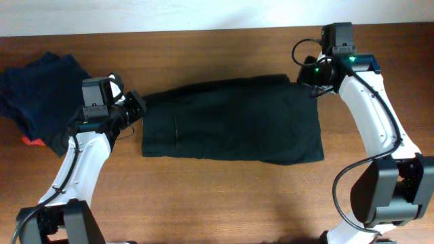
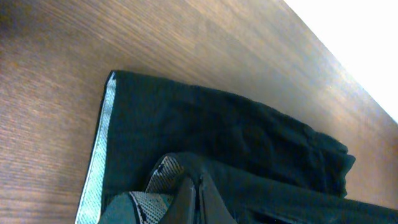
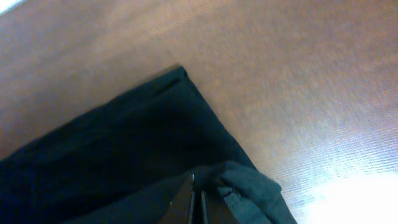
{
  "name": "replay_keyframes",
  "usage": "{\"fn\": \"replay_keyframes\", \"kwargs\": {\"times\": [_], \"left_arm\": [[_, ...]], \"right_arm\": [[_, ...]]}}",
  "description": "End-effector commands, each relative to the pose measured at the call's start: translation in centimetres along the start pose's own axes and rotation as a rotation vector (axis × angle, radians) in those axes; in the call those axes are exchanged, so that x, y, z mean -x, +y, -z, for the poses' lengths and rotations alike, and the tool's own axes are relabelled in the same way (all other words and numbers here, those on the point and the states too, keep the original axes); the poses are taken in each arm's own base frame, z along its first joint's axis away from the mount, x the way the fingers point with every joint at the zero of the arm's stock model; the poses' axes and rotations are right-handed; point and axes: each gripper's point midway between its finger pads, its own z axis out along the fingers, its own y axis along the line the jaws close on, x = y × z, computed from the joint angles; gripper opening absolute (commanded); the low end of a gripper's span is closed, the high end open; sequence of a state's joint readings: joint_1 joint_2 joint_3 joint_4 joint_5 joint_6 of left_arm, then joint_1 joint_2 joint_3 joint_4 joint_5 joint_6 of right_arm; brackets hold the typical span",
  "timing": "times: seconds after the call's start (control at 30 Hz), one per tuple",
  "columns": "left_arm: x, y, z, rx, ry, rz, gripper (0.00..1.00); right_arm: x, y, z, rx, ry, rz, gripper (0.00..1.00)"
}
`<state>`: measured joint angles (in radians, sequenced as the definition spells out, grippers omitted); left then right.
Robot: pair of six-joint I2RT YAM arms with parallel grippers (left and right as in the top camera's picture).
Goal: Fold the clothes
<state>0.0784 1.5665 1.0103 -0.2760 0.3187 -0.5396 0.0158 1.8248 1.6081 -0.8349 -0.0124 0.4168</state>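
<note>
Right wrist view. You see the dark garment (image 3: 124, 143) spread on the wooden table (image 3: 280, 74), its far corner (image 3: 182, 71) lying flat against the wood. At the lower edge, the right gripper (image 3: 196, 190) has its two fingers pressed together. A bunched fold (image 3: 249, 180) of the cloth is gathered right at their tips, rising above the flat layer. Glare whitens the table at lower right.

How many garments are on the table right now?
2: a black garment spread at centre, and a navy heap at far left. The heap may hide more; a red item shows under it.
</note>
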Motion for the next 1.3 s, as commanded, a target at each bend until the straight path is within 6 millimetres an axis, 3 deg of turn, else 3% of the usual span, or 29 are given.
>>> {"fn": "replay_keyframes", "kwargs": {"times": [0.0, 0.1, 0.17, 0.27, 0.3, 0.33, 0.4, 0.47, 0.5, 0.53, 0.57, 0.63, 0.67, 0.73, 0.8, 0.87, 0.97, 1.03, 1.07, 1.1, 1.2, 1.27], "left_arm": [[3.1, 2.1, -0.5, 0.105, -0.130, 0.031, 0.01], [3.9, 2.3, -1.9, 0.099, -0.165, 0.024, 0.01], [3.9, 2.9, -3.2, 0.101, -0.164, 0.025, 0.01], [4.3, 5.6, -3.7, 0.219, -0.216, 0.127, 0.01], [4.5, 6.3, -3.7, 0.247, -0.240, 0.174, 0.01], [4.7, 6.9, -3.6, 0.273, -0.264, 0.226, 0.02], [4.4, 7.6, -3.6, 0.299, -0.267, 0.278, 0.04], [3.5, 8.8, -3.4, 0.360, -0.246, 0.296, 0.11], [3.4, 9.5, -3.1, 0.394, -0.253, 0.298, 0.19], [3.7, 9.6, -3.0, 0.394, -0.262, 0.302, 0.34], [4.1, 9.5, -3.0, 0.383, -0.270, 0.304, 0.55], [4.9, 8.8, -2.8, 0.342, -0.272, 0.305, 0.85], [5.5, 7.9, -2.7, 0.299, -0.265, 0.296, 0.99], [6.9, 4.7, -1.8, 0.178, -0.243, 0.223, 0.99], [6.4, 4.2, -0.7, 0.181, -0.221, 0.224, 0.99], [3.3, 5.1, -0.1, 0.239, -0.104, 0.249, 0.99], [-1.3, 6.5, 0.2, 0.339, 0.070, 0.212, 0.99], [-3.3, 6.3, 0.4, 0.363, 0.150, 0.146, 0.99], [-3.7, 6.2, 0.4, 0.366, 0.167, 0.125, 0.99], [-4.2, 6.2, 0.5, 0.371, 0.186, 0.114, 0.99], [-5.3, 5.7, 0.4, 0.370, 0.225, 0.061, 0.99], [-5.7, 4.8, 0.1, 0.340, 0.246, -0.007, 0.99]], "right_arm": [[1.9, -0.4, -1.1, -0.022, -0.061, -0.006, 0.04], [3.2, 1.3, -2.7, 0.052, -0.103, 0.000, 0.04], [4.5, 3.9, -3.5, 0.151, -0.156, 0.020, 0.04], [5.3, 7.6, -5.6, 0.236, -0.223, 0.066, 0.04], [4.9, 8.9, -6.6, 0.257, -0.226, 0.108, 0.12], [3.8, 10.5, -7.8, 0.290, -0.215, 0.192, 0.32], [1.9, 11.6, -9.6, 0.287, -0.178, 0.302, 0.54], [1.4, 10.2, -10.0, 0.208, -0.160, 0.306, 0.71], [1.5, 9.3, -9.5, 0.174, -0.152, 0.298, 0.76], [1.1, 8.5, -9.1, 0.159, -0.125, 0.290, 0.75], [0.5, 7.8, -8.9, 0.149, -0.088, 0.285, 0.75], [-2.2, 6.2, -8.9, 0.116, 0.040, 0.277, 0.73], [-4.4, 4.9, -9.2, 0.081, 0.133, 0.297, 0.66], [-7.6, 3.2, -10.0, 0.035, 0.266, 0.359, 0.58], [-8.7, 2.3, -10.8, 0.012, 0.307, 0.356, 0.59], [-10.0, 1.7, -12.0, -0.002, 0.348, 0.354, 0.66], [-12.4, 0.5, -13.1, -0.021, 0.414, 0.353, 0.66], [-14.0, -2.0, -12.9, -0.116, 0.476, 0.347, 0.24], [-14.3, -3.1, -12.5, -0.171, 0.493, 0.323, 0.17], [-14.5, -5.7, -11.5, -0.310, 0.515, 0.255, 0.07], [-15.4, -11.8, -8.1, -0.566, 0.599, 0.105, 0.04], [-15.7, -13.8, -7.1, -0.592, 0.650, 0.058, 0.04]]}}
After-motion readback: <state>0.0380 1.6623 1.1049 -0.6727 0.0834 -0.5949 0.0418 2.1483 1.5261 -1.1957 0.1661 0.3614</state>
